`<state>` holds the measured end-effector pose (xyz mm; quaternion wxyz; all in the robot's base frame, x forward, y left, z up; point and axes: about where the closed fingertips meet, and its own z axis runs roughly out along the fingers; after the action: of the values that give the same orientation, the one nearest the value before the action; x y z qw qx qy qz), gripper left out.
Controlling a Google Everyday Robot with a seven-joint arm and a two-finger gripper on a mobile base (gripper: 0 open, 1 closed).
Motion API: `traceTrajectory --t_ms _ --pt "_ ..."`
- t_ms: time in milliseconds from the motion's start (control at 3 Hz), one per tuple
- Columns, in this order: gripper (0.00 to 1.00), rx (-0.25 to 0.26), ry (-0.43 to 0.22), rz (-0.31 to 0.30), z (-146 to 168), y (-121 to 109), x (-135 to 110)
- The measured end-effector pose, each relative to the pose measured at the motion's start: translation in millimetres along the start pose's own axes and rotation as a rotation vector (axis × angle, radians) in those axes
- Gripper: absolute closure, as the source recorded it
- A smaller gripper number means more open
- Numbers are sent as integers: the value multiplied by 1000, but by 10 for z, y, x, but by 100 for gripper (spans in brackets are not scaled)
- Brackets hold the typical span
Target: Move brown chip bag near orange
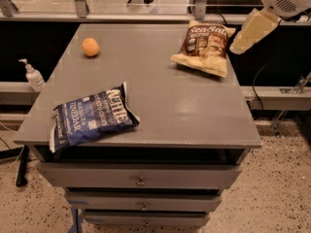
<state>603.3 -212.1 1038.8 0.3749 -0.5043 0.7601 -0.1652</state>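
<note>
Crinkly brown-and-cream chip bag [205,47], well apart from small round orange [90,47]. Cream gripper [252,30] just beside it, presumably to grasp; jaws fully open.

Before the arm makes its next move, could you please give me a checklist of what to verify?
1. Brown chip bag lies free at the far right of the table: ok.
2. Orange in plain view at the far left: ok.
3. Blue Kettle bag out of the lane between them, lying near left: ok.
4. Pincer over the brown chip bag: not ok, it hangs just right of it.
5. Pincer height above the table: cannot tell.
</note>
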Motion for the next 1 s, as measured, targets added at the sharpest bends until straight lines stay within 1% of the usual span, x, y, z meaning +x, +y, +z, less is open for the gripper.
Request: traceTrajectory --t_ms 333,667,1000 --pt "0 -9 -29 166 349 39 216" --pt "0 -35 -59 297 661 117 319" --pt "0 -74 -96 415 967 240 354"
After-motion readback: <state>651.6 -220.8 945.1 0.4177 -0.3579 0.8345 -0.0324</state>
